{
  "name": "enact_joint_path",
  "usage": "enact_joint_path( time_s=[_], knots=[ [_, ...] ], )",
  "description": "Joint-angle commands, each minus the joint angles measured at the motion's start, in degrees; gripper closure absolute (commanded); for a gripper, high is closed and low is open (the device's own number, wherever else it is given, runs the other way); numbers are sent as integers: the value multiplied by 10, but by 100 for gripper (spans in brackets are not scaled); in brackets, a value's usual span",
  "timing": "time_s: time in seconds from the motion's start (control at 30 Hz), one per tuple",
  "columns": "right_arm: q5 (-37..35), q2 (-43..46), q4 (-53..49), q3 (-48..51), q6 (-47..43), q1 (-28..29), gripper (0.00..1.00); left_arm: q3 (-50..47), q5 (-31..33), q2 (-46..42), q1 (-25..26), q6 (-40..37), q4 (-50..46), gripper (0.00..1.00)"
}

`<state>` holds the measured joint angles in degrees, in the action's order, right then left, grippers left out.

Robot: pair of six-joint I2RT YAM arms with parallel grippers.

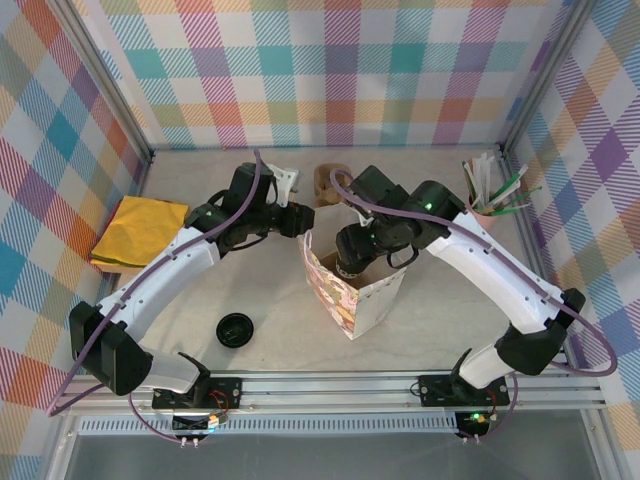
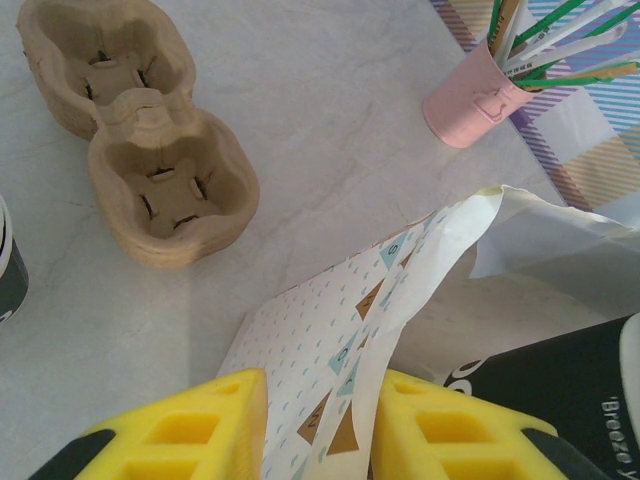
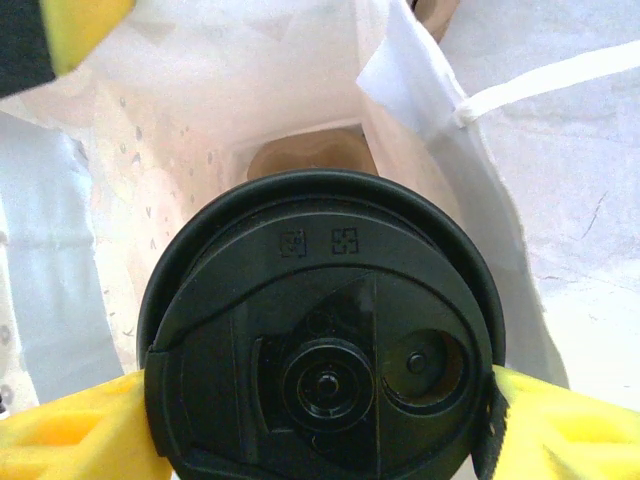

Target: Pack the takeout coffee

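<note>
The takeout coffee, its black lid (image 3: pixel 320 340) facing the camera, sits between the yellow fingers (image 3: pixel 70 430) of my right gripper (image 3: pixel 320 425), which is shut on the cup's sides. It hangs in the open mouth of the patterned paper bag (image 1: pixel 352 300), and a brown cardboard cup carrier in the bag's bottom (image 3: pixel 305 158) shows past the lid. My left gripper (image 2: pixel 320 430) is shut on the bag's upper edge (image 2: pixel 400 290) and holds it out. The cup's black band (image 2: pixel 560 385) shows inside the bag. From above, my right gripper (image 1: pixel 352 258) is over the bag and my left gripper (image 1: pixel 300 222) is at its left rim.
A cardboard cup carrier (image 2: pixel 140 130) lies behind the bag. A pink cup of stirrers (image 1: pixel 487 198) stands at the back right. A loose black lid (image 1: pixel 234 329) lies front left, and a yellow cloth (image 1: pixel 140 232) lies at the far left. Another cup (image 2: pixel 8 270) shows at the left wrist view's edge.
</note>
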<state>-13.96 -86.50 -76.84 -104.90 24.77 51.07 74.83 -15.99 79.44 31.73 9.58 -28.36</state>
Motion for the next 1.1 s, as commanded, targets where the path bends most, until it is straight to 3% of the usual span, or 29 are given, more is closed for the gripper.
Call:
enact_joint_path(
  time_s=[0.0,0.63,1.07],
  knots=[
    [-15,16,-25,-24,-5,4,30,1,-9,-1,3,-1,8,68],
    [-11,51,-18,-68,-5,4,30,11,11,24,12,0,0,68],
    [-75,129,-33,-92,5,4,30,22,25,30,15,-4,-15,68]
  ],
)
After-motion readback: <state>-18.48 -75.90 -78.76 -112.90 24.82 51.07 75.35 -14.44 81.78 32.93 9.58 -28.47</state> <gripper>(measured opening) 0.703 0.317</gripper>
